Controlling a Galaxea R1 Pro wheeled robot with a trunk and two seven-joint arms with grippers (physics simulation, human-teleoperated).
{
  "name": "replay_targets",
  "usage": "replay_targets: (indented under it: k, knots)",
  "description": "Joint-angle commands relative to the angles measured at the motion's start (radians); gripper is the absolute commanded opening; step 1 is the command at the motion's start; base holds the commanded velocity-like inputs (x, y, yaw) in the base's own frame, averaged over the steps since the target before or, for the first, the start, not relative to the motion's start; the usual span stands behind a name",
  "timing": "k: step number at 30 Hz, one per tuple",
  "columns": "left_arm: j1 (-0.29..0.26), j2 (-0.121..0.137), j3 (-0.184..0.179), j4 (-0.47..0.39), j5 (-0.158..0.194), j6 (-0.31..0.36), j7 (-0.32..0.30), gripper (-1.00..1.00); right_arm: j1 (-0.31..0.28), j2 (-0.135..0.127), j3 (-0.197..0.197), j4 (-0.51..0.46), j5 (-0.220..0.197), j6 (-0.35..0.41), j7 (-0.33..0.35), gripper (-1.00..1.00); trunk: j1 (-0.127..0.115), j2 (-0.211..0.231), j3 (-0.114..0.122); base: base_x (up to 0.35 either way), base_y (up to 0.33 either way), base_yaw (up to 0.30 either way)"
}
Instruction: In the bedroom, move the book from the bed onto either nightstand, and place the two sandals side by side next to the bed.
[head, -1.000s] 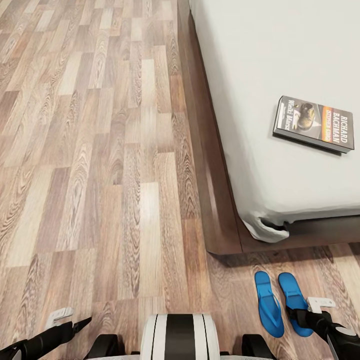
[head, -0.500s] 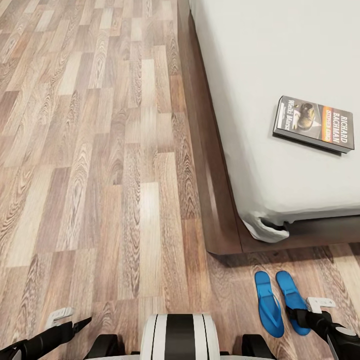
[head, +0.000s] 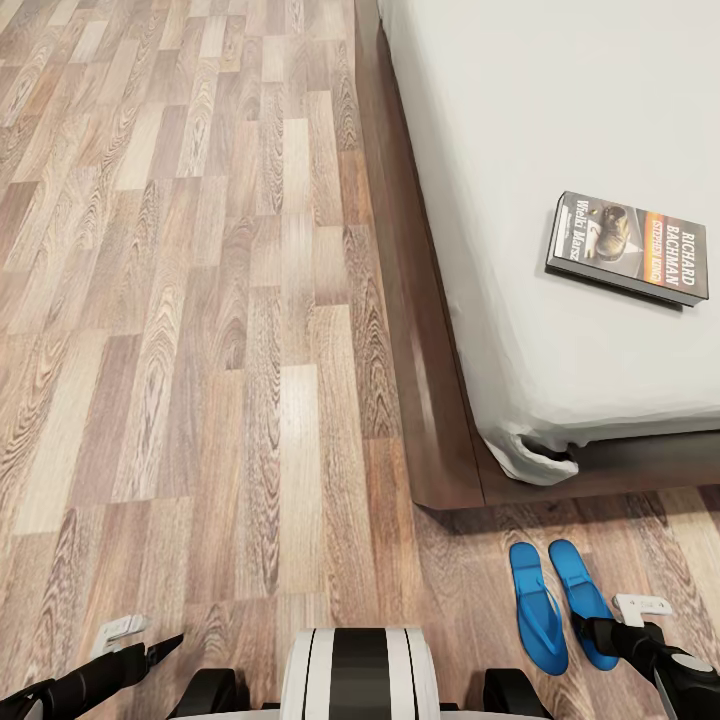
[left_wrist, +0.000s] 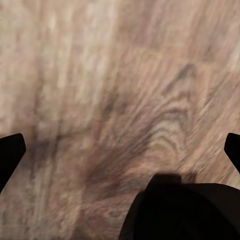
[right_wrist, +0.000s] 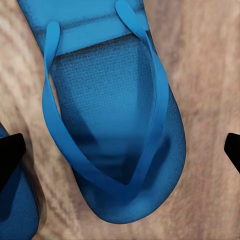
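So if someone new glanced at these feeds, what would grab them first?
Probably the two bright-blue flip-flop sandals, lying side by side on the wood-plank floor just off the bed's corner, right under the right gripper. Next, the dark paperback book, flat on the light-grey mattress.

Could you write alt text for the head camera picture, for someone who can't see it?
Two blue sandals lie side by side on the wood floor by the bed corner; a book rests on the mattress.

grainy wood-plank floor (head: 200, 350), matt mattress (head: 560, 120)
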Motion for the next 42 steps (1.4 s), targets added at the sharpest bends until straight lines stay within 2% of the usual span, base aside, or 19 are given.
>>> replay_targets:
  k: [1,7,27,30,34,36,37,38,39,41,42]
  knots:
    - [0.0,0.0,0.002,0.0,0.007,0.01,-0.004,1.0,-0.001,0.001,-0.005,-0.002,0.008,0.004,0.009,1.0,0.0,0.0,0.0,0.0,0.0,0.0]
    - [0.0,0.0,0.002,0.0,0.008,0.01,-0.005,1.0,-0.001,0.001,-0.005,-0.002,0.008,0.004,0.009,1.0,0.0,0.0,0.0,0.0,0.0,0.0]
    - [0.0,0.0,0.001,0.0,0.007,0.011,-0.004,1.0,-0.001,0.0,-0.005,-0.006,0.007,0.004,0.013,1.0,-0.009,0.004,0.077,0.0,0.0,0.0]
    - [0.0,0.0,0.001,0.0,0.007,0.012,-0.006,1.0,-0.001,0.0,-0.005,-0.046,0.005,0.01,0.018,1.0,-0.01,0.005,0.088,0.0,0.0,0.0]
    - [0.0,0.001,0.002,0.0,0.007,0.012,-0.007,1.0,0.001,-0.001,-0.01,-0.144,-0.004,0.019,0.031,1.0,-0.012,0.006,0.104,0.0,0.0,0.0]
    - [0.0,0.001,0.002,0.0,0.007,0.012,-0.009,1.0,0.004,-0.003,-0.013,-0.164,-0.03,0.021,0.049,1.0,-0.013,0.007,0.112,0.0,0.0,0.0]
    - [0.0,0.002,0.002,0.0,0.007,0.012,-0.01,1.0,0.006,-0.005,-0.014,-0.169,-0.056,0.021,0.066,1.0,-0.014,0.007,0.116,0.0,0.0,0.0]
    - [0.0,0.003,0.002,0.0,0.008,0.012,-0.012,1.0,0.009,-0.009,-0.018,-0.173,-0.117,0.022,0.113,1.0,-0.014,0.007,0.119,0.0,0.0,0.0]
    - [0.0,0.003,0.002,0.0,0.008,0.012,-0.013,1.0,0.009,-0.009,-0.019,-0.174,-0.143,0.023,0.135,1.0,-0.015,0.007,0.123,0.0,0.0,0.0]
    - [0.0,0.005,0.003,0.0,0.009,0.012,-0.015,1.0,0.015,-0.013,-0.024,-0.163,-0.248,0.023,0.252,1.0,-0.015,0.008,0.131,0.0,0.0,0.0]
    - [0.0,0.006,0.003,0.0,0.009,0.012,-0.015,1.0,0.025,-0.014,-0.027,-0.134,-0.285,0.023,0.316,1.0,-0.016,0.008,0.135,0.0,0.0,0.0]
